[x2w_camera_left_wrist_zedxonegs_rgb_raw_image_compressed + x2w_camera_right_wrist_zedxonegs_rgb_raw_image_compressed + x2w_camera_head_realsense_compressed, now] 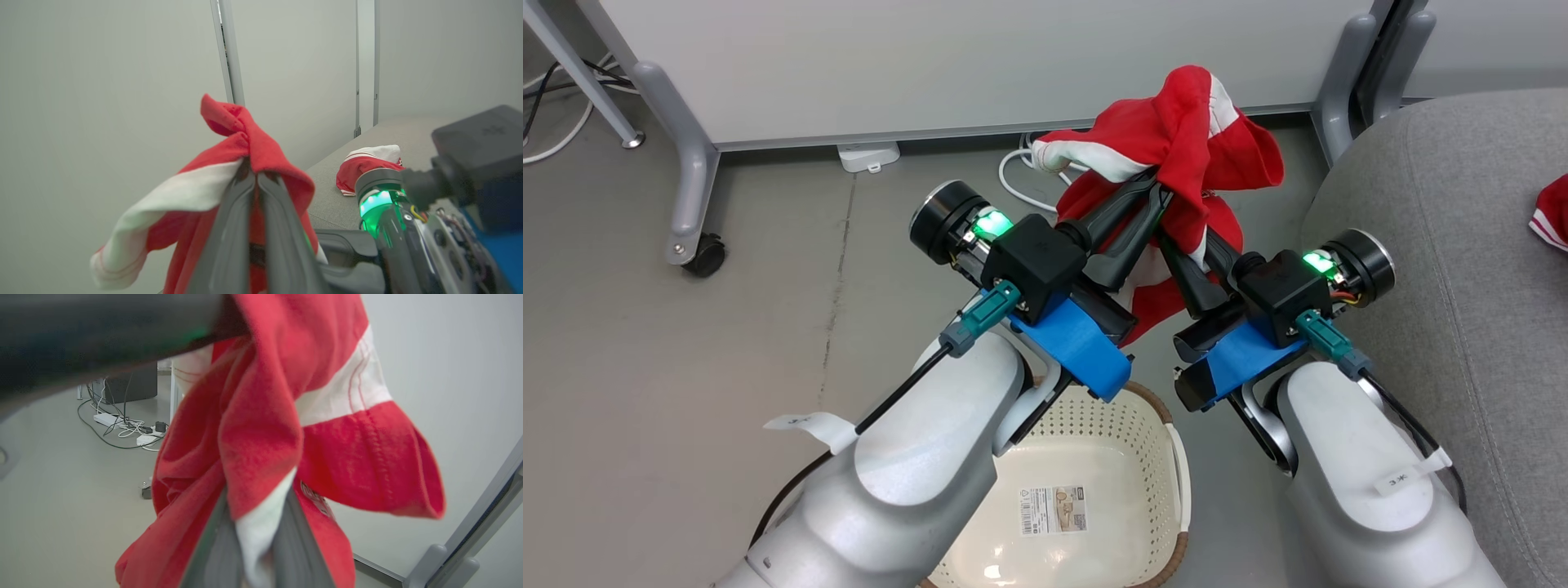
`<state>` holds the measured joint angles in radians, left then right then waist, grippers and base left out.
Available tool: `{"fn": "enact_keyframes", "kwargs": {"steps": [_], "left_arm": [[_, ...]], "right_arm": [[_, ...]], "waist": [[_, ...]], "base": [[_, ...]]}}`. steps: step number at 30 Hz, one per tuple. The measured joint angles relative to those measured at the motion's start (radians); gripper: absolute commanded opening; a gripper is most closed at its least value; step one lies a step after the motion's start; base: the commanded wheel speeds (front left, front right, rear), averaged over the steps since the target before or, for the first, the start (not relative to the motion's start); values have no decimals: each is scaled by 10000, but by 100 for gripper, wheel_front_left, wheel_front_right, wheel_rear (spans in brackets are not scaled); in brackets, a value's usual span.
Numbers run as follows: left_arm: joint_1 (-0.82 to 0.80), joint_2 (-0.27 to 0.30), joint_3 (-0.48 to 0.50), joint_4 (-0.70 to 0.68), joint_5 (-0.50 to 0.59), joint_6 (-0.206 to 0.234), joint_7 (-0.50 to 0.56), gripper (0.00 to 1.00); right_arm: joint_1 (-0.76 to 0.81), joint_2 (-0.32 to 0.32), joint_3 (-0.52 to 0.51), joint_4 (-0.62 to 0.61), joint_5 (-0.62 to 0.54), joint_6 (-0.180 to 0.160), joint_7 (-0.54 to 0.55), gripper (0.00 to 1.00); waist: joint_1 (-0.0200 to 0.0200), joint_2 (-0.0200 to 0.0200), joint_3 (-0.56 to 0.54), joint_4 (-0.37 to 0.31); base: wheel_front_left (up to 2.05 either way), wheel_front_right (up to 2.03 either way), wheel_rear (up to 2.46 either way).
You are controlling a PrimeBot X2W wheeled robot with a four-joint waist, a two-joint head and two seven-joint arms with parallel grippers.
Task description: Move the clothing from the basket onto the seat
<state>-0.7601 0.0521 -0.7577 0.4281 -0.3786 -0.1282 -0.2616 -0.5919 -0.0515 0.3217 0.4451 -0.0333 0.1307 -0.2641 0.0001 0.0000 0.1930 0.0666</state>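
Note:
One piece of the clothing (1186, 122), red with white stripes, hangs bunched in the air beyond the basket (1168, 457). My left gripper (1156, 192) is shut on its upper folds; in the left wrist view the fingers (241, 204) pinch red and white cloth (261, 151). My right gripper (1180, 233) reaches in from the right and is shut on the same garment, with fabric (265, 428) caught between its fingers (294, 539). The cream basket below my arms shows a bare bottom. Another red garment (1553, 208) (367, 163) lies on the grey seat (1445, 245).
A white partition stands behind on grey legs, one with a caster (707, 255). A white power strip (869, 155) and cable loops (1013, 184) lie on the grey floor at its foot. The seat fills the right side.

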Motion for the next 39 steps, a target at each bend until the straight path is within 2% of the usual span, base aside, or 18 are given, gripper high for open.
{"fn": "enact_keyframes", "kwargs": {"steps": [3, 5, 14, 21, 29, 39], "left_arm": [[19, -8, 44, 67, 2, 59, -2, 0], [61, -6, 61, 125, 4, 104, -2, 100], [231, 52, 98, 242, 132, 211, -2, 100], [359, 274, 142, 245, 290, 263, 0, 100], [362, 481, -15, 169, 462, 247, 0, 100], [232, 579, -508, 199, 616, 169, 33, 100]], "right_arm": [[13, 0, 0, -61, 12, 0, 0, 0], [30, 2, -63, -128, 42, 0, 0, 0], [129, 8, -997, -512, -21, 0, 0, 0], [368, 8, -1841, -978, -228, 0, 2, 0], [707, 10, -2631, -1517, -105, 0, 0, 0], [1383, 6, -3453, -2174, 121, 0, 2, 0]], "waist": [[0, 0, -27, -7], [0, 0, -43, -16], [0, 0, 105, -206], [0, 0, 395, -669], [0, 0, 739, -1684], [0, 0, 1242, -3378]], "base": [[0, 0, 0], [0, 0, 0], [0, 0, 0], [0, 0, 0], [0, 0, 0], [0, 0, 0]]}}
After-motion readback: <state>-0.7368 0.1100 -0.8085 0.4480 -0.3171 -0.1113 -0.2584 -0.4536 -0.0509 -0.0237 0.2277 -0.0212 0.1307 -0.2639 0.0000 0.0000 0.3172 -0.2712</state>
